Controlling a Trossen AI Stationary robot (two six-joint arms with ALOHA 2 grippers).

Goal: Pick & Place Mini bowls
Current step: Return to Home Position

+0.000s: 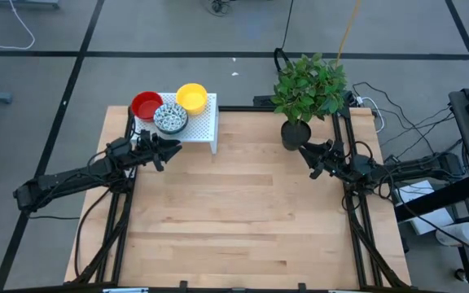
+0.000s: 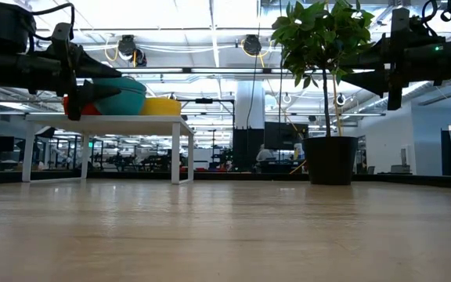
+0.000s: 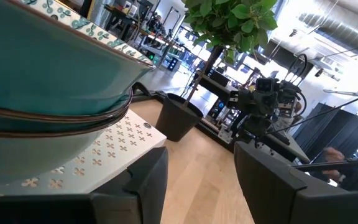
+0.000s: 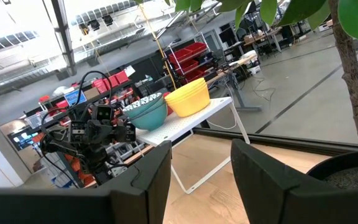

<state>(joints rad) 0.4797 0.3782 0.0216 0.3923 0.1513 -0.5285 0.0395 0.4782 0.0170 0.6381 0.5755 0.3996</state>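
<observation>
The mini bowls sit on a small white perforated stand (image 1: 206, 122) at the table's far left: a red one (image 1: 146, 104), a yellow stack (image 1: 191, 96) and a white speckled stack with teal outsides (image 1: 170, 117). My left gripper (image 1: 172, 149) hovers open and level just near of the stand. The teal stack (image 3: 42, 74) looms beside its fingers and is not between them. My right gripper (image 1: 306, 153) hangs open beside the black plant pot (image 1: 295, 134), facing the bowls (image 4: 166, 106) across the table.
The leafy plant (image 1: 309, 85) in its black pot stands at the far edge, right of centre, close to my right gripper. The stand's thin legs (image 2: 176, 149) lift the bowls above the wooden tabletop (image 1: 234, 212). Cables lie beyond the table's right edge.
</observation>
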